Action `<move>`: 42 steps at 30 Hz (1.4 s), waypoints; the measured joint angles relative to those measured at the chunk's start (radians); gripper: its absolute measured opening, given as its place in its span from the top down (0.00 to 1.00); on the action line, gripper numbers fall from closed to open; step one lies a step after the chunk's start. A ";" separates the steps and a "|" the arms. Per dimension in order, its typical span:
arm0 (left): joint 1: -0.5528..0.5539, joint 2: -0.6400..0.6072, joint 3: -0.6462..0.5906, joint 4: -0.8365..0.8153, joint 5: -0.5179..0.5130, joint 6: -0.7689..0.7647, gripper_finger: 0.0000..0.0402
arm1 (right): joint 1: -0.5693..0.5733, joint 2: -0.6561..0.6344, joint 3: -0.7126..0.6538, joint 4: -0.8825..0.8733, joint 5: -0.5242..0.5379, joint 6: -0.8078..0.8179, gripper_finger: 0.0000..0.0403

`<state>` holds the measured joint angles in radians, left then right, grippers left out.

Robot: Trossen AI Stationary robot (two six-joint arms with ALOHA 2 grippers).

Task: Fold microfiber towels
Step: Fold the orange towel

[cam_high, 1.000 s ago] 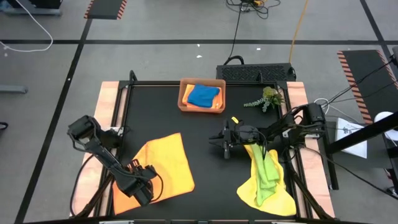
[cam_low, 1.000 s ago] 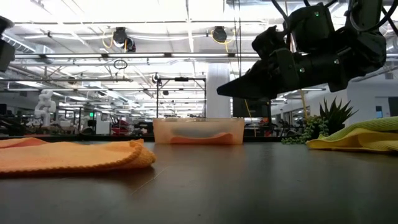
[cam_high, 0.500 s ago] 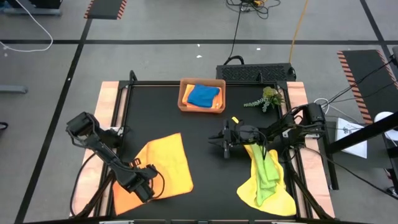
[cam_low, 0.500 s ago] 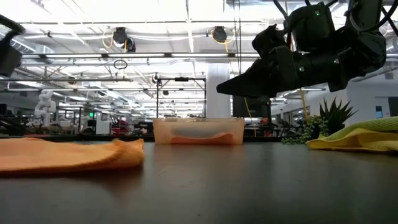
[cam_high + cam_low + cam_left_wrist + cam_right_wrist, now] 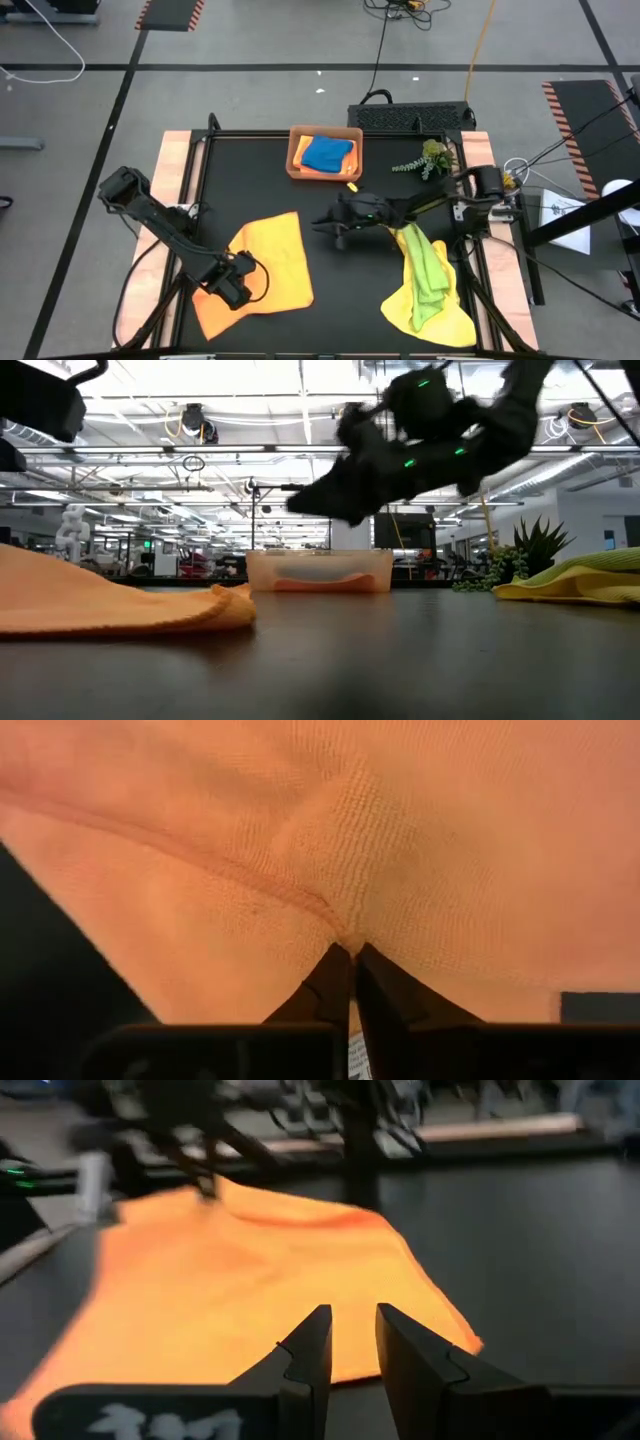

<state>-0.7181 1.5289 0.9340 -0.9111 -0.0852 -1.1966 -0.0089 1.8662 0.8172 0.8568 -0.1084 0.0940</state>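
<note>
An orange towel point(image 5: 275, 265) lies spread on the black table's near left; it also shows in the low view point(image 5: 130, 610). My left gripper point(image 5: 235, 290) is shut on its near-left part. My right gripper point(image 5: 322, 222) hovers above the table's middle, open with a narrow gap and nothing in it point(image 5: 350, 1330), pointing at the orange towel point(image 5: 240, 1270). A lime green towel point(image 5: 428, 270) lies on a yellow towel point(image 5: 435, 310) at the near right. A blue towel point(image 5: 327, 152) sits in the tray point(image 5: 296, 165). My left gripper pinches a puckered bit of the orange towel point(image 5: 345, 932) between its two shut fingertips point(image 5: 330, 975), away from any edge that shows. The cloth gathers into creases at the pinch. The towel's left part point(image 5: 40, 575) rises off the table; its right part point(image 5: 215, 610) lies on it.
The orange-brown tray stands at the far middle, a green plant sprig point(image 5: 425, 160) to its right. Bare black tabletop point(image 5: 350, 290) lies between the orange towel and the yellow and green pile. Wooden strips point(image 5: 175, 160) edge the table's sides.
My left gripper has shut and taken hold of the orange towel, and the towel's left part has risen off the table while its right part stays down. My right gripper has moved toward the table's left, away from the green towel and toward the orange one.
</note>
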 joint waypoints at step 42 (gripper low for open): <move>-0.036 0.081 0.000 0.249 -0.044 -0.041 0.55 | -0.061 0.177 0.156 -0.128 0.000 0.052 0.82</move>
<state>-0.7544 1.6100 0.9344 -0.6624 -0.1287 -1.2380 -0.0704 2.0430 0.9730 0.7290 -0.1085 0.1459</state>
